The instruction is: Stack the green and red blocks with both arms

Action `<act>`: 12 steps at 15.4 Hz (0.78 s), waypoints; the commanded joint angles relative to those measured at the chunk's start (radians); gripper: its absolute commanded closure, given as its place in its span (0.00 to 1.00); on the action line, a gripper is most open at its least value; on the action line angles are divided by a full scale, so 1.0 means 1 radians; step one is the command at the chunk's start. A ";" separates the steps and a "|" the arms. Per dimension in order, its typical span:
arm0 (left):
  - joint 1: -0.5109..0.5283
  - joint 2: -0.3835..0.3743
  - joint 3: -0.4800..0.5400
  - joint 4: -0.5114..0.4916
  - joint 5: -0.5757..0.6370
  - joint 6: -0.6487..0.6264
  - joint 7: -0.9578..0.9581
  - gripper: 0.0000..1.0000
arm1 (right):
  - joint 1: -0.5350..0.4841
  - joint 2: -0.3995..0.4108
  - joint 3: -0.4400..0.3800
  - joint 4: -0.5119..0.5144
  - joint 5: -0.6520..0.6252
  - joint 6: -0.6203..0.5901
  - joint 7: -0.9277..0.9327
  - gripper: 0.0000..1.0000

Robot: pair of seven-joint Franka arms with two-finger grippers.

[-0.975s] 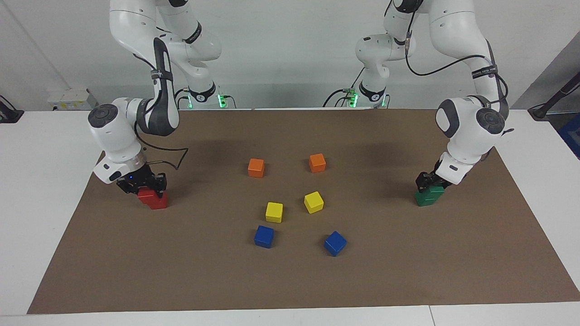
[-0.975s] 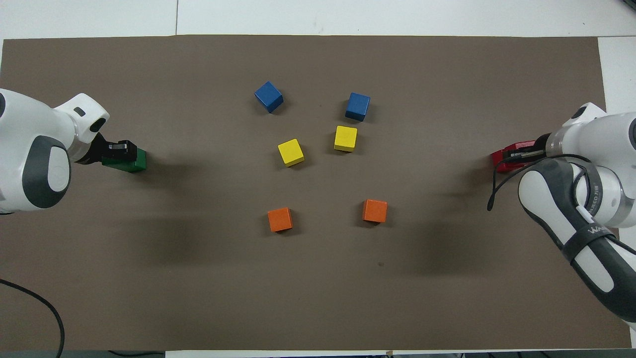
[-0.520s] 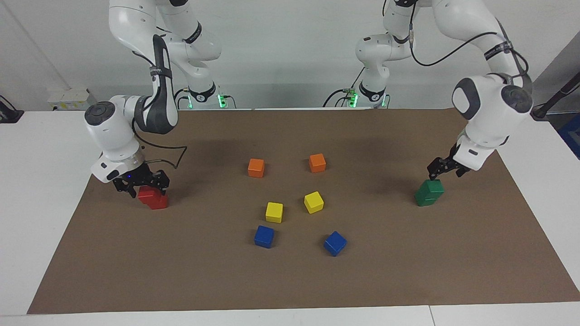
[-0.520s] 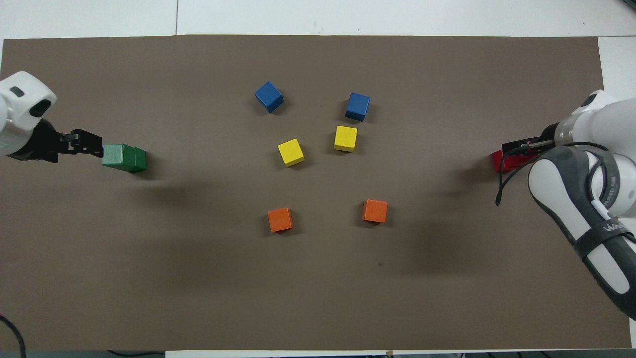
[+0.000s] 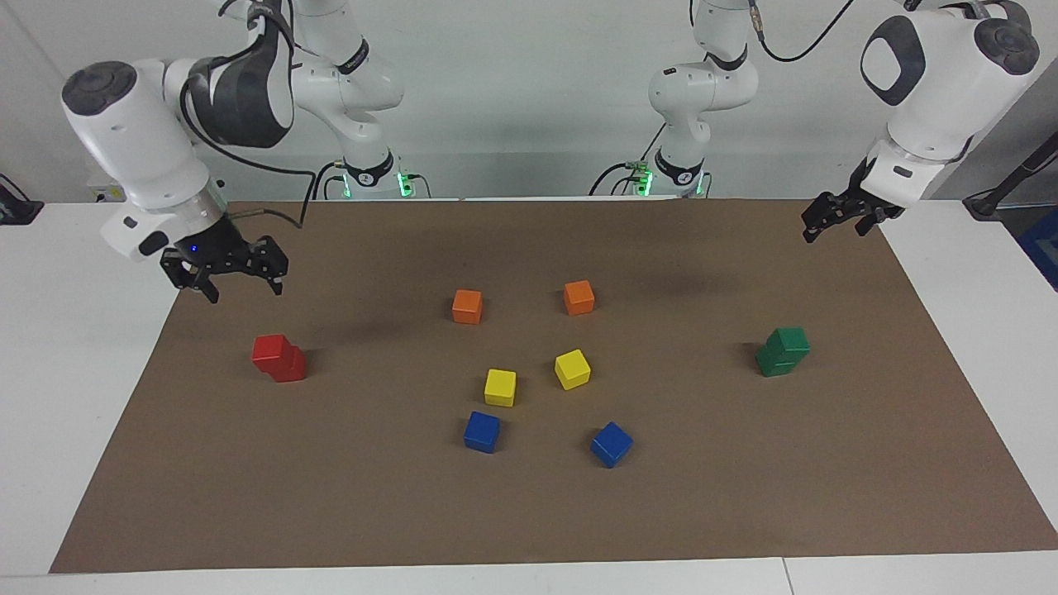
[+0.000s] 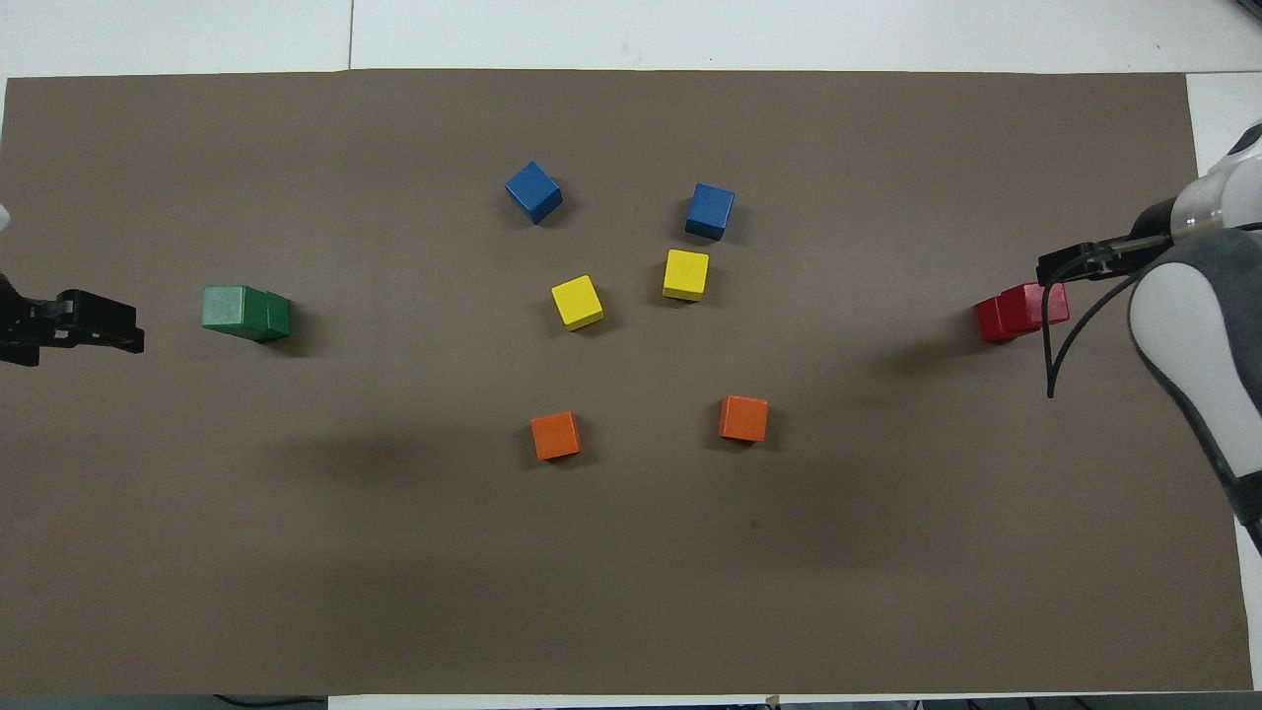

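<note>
Two red blocks point(image 5: 279, 359) stand stacked, the upper one offset, toward the right arm's end of the brown mat; the stack also shows in the overhead view point(image 6: 1021, 311). Two green blocks point(image 5: 782, 351) stand stacked the same way toward the left arm's end, and this stack shows in the overhead view too point(image 6: 245, 313). My right gripper point(image 5: 245, 292) is open and empty, raised above the mat near the red stack; it shows in the overhead view point(image 6: 1063, 266). My left gripper point(image 5: 833, 233) is open and empty, raised high near the mat's edge, apart from the green stack; it shows in the overhead view point(image 6: 116, 331).
In the middle of the mat point(image 5: 529, 512) lie two orange cubes point(image 5: 467, 306) point(image 5: 579, 297), two yellow cubes point(image 5: 500, 387) point(image 5: 572, 368) and two blue cubes point(image 5: 481, 431) point(image 5: 611, 444). White table surrounds the mat.
Both grippers have let go of the upper blocks and risen away from the stacks, back toward the robots. The red and green stacks stay standing.
</note>
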 commanded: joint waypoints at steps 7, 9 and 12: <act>-0.070 0.041 0.018 0.076 -0.018 -0.066 -0.023 0.00 | 0.006 -0.047 0.017 0.006 -0.002 -0.148 0.017 0.00; -0.061 0.028 0.021 0.065 -0.018 -0.095 -0.024 0.00 | 0.004 -0.049 0.017 0.006 -0.008 -0.162 0.020 0.00; -0.073 0.022 0.017 0.077 -0.016 -0.097 -0.018 0.00 | 0.004 -0.049 0.015 0.008 -0.031 -0.149 0.022 0.00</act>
